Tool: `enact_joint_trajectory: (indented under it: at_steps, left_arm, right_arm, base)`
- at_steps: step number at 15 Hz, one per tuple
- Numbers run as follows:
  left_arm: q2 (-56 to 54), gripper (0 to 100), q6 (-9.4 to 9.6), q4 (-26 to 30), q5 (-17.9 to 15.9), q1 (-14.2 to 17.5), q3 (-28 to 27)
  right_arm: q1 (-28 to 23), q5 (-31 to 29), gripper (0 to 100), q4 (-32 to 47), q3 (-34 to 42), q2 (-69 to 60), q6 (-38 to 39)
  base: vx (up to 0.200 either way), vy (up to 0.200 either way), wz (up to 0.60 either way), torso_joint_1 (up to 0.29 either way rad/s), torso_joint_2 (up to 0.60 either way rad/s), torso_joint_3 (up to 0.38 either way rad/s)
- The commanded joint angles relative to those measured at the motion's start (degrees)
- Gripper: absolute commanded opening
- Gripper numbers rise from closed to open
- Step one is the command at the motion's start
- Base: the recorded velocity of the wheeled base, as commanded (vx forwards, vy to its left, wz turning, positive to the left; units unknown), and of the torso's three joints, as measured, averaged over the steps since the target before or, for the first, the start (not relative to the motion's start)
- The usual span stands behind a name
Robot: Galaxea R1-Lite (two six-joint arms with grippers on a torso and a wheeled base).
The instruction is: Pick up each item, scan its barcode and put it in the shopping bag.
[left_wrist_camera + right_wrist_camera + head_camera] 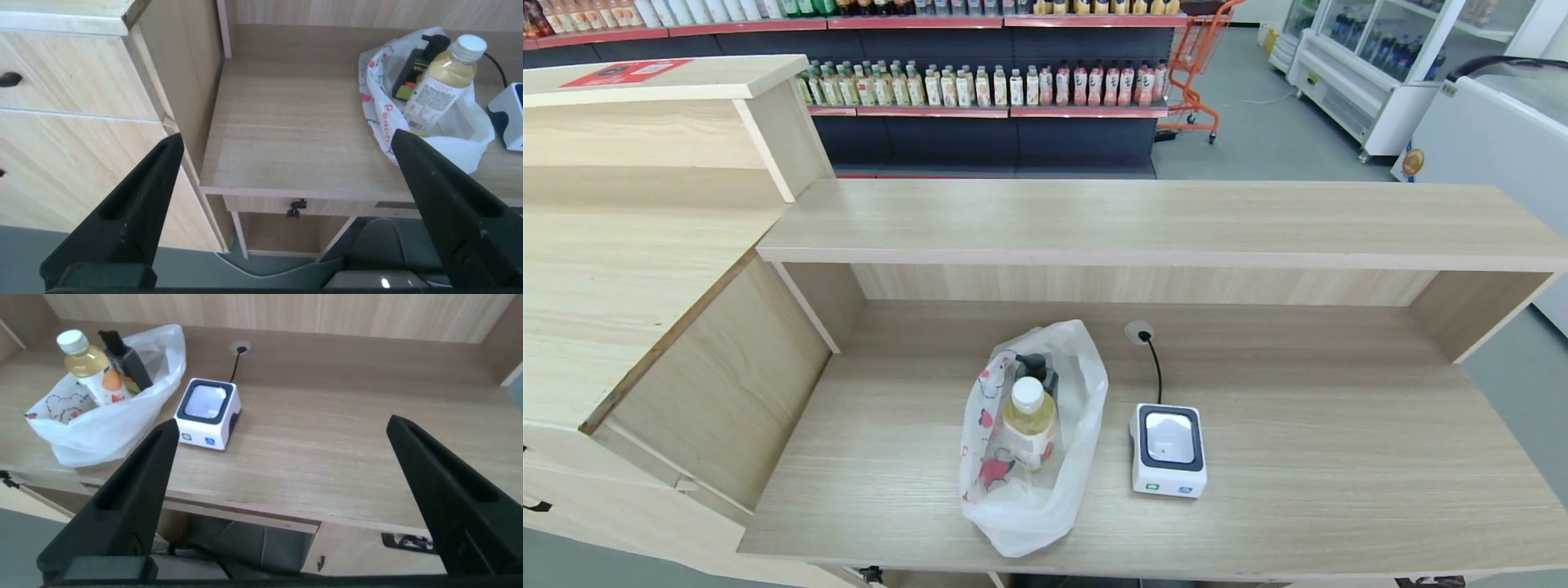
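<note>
While both grippers hang before the near edge of the counter (1339, 457), the white plastic shopping bag (1021, 514) lies on the counter top, a bit left of centre, w/ its mouth open upward. Inside it sit 2 items: a bottle of yellow drink (1029, 416) w/ a white cap and, just behind it, a black pump bottle (1037, 369). The bag's thin wall rises around both.

Just beside the bag on the right, but apart from it, sits the white barcode scanner (1168, 449), window facing up. Its black cable (1156, 367) runs back to a round hole (1138, 331) in the top.

Left gripper (288, 139): fingers spread wide, empty, out before the counter edge, left of the bag. Right gripper (282, 425): also wide and empty, before the edge, right of the scanner.

Over the back of the work top runs a raised shelf (1160, 216), and on the left a taller wooden cabinet (629, 269) closes that side. Behind: store shelves (980, 86) w/ rows of drink bottles, an orange trolley (1196, 65), glass-door fridges (1372, 57) and a white chest freezer (1494, 139).
</note>
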Motion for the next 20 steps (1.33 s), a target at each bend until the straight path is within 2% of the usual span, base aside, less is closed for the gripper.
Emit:
enact_joint_trajectory:
  at_steps: [1, 2, 11, 17, 20]
  left_arm:
    - [0.1, 100, 0.04, 0.0, 0.0, 0.0, 0.0]
    - [0.1, 100, 0.04, 0.0, 0.0, 0.0, 0.0]
    - [0.0, 100, 0.04, 0.0, 0.0, 0.0, 0.0]
    - [0.1, 100, 0.22, 0.0, -0.1, 0.0, 0.0]
    - [0.1, 100, 0.22, 0.0, 0.0, 0.0, 0.0]
  right_arm:
    - [0.0, 0.0, 100, 0.0, 0.0, 0.2, 0.0]
    - [0.0, 0.1, 100, 0.0, 0.0, 0.2, 0.0]
    - [0.0, 0.0, 100, 0.0, 0.0, 0.2, 0.0]
    - [0.0, 0.1, 100, 0.0, 0.0, 0.2, 0.1]
    - [0.0, 0.1, 100, 0.0, 0.0, 0.2, 0.1]
  base:
    - [0.0, 0.0, 0.0, 0.0, 0.0, 0.0]
    - [0.0, 0.0, 0.0, 0.0, 0.0, 0.0]
    - [0.0, -0.2, 0.0, 0.004, 0.0, -0.002]
    - [0.0, 0.0, 0.0, 0.0, 0.0, 0.0]
    - [0.2, 0.0, 0.0, 0.002, 0.0, 0.006]
